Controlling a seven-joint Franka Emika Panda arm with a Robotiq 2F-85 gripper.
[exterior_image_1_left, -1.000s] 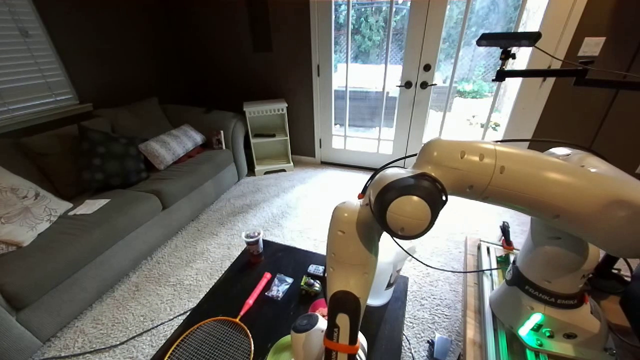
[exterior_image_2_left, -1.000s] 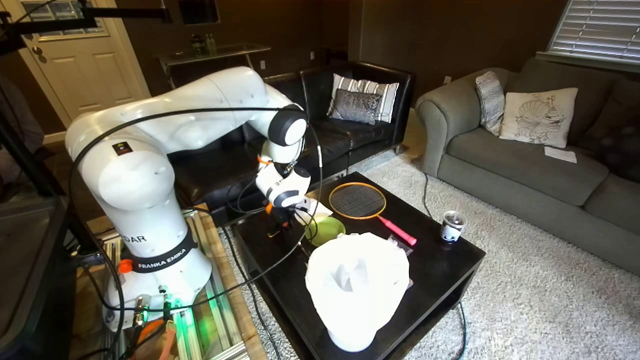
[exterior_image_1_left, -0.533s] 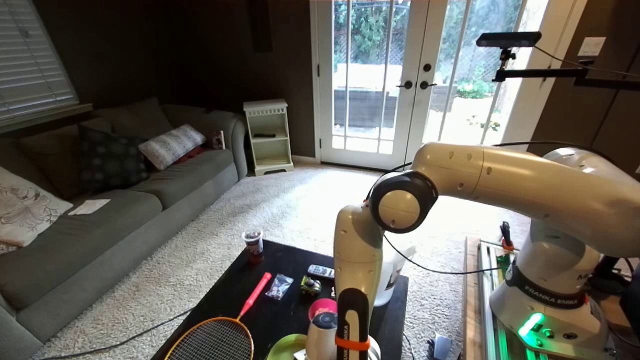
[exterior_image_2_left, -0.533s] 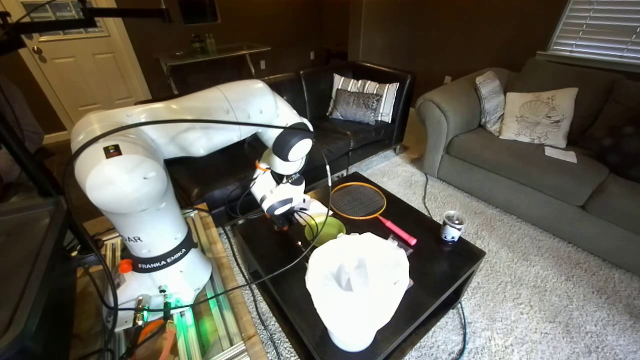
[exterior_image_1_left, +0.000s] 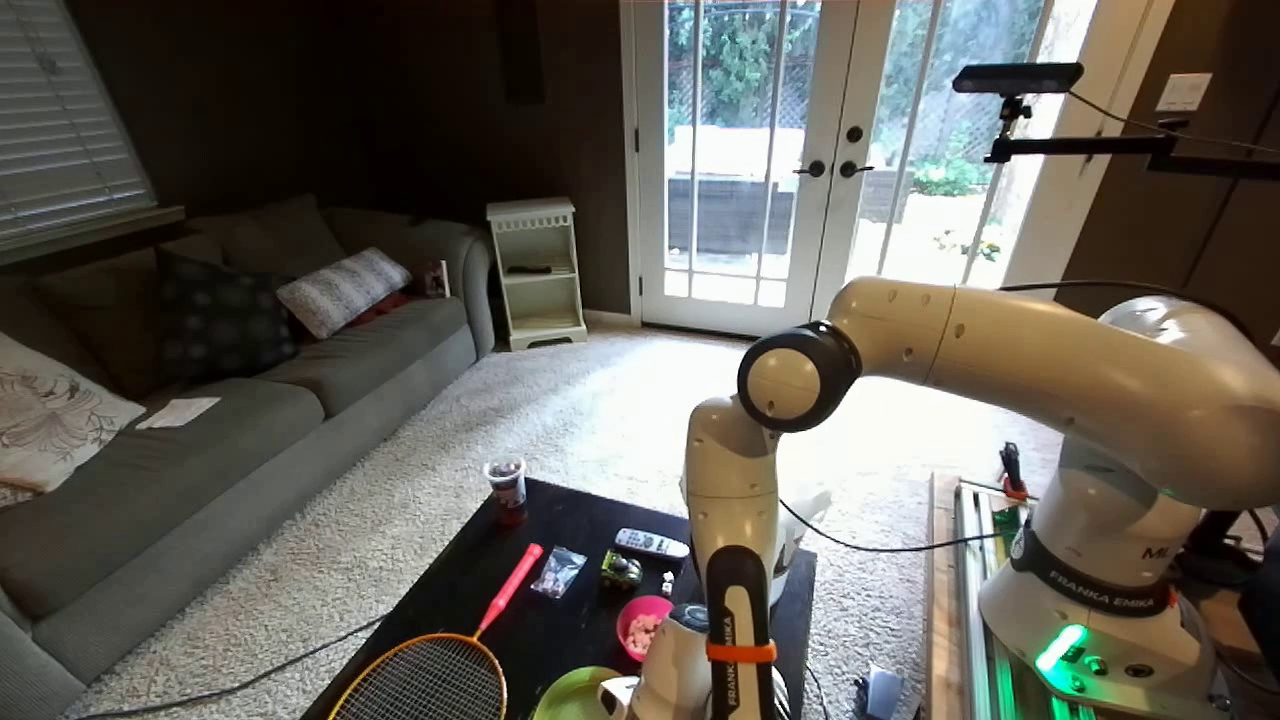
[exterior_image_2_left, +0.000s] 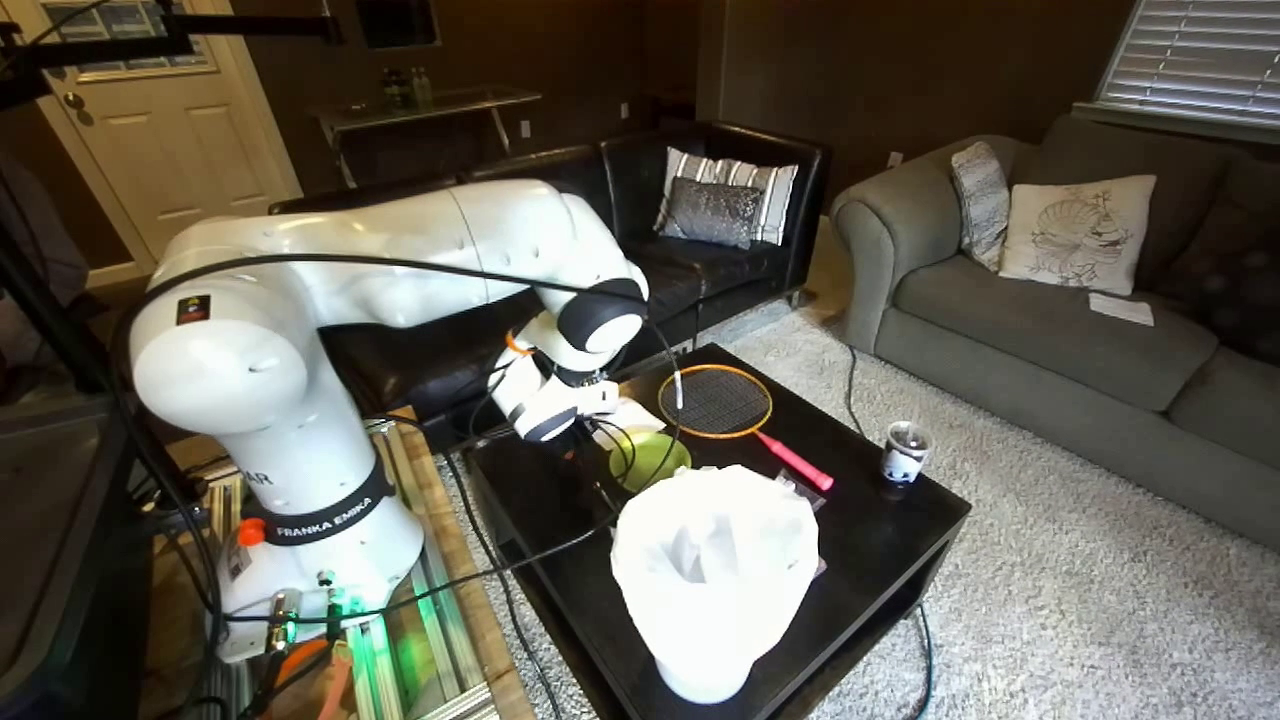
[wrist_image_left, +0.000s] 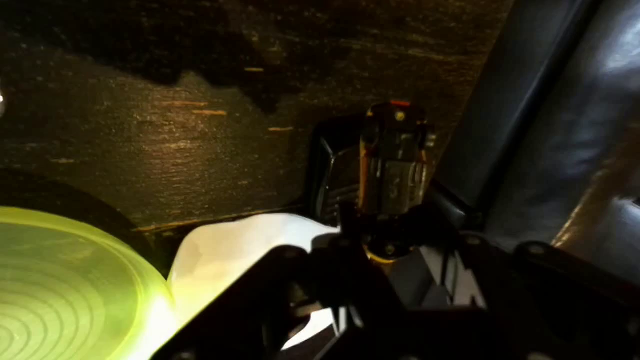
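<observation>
Toy car (wrist_image_left: 394, 175): dark with orange sides; I have it clamped in my end effector (wrist_image_left: 387, 220), over the desk (exterior_image_2_left: 870, 540), near the edge facing the black sofa (exterior_image_2_left: 655, 275).
Flat white item (wrist_image_left: 240, 250): near the toy car.
Green bowl (wrist_image_left: 65, 280): beside that white item, farther in from the edge.
Racket (exterior_image_2_left: 715, 400): along the edge facing the grey sofa (exterior_image_2_left: 1050, 335).
White bin (exterior_image_2_left: 700, 640): by the edge opposite the black sofa.

Dark toy vehicle (wrist_image_left: 393, 175), orange-edged, held between the fingers (wrist_image_left: 345, 267)
</observation>
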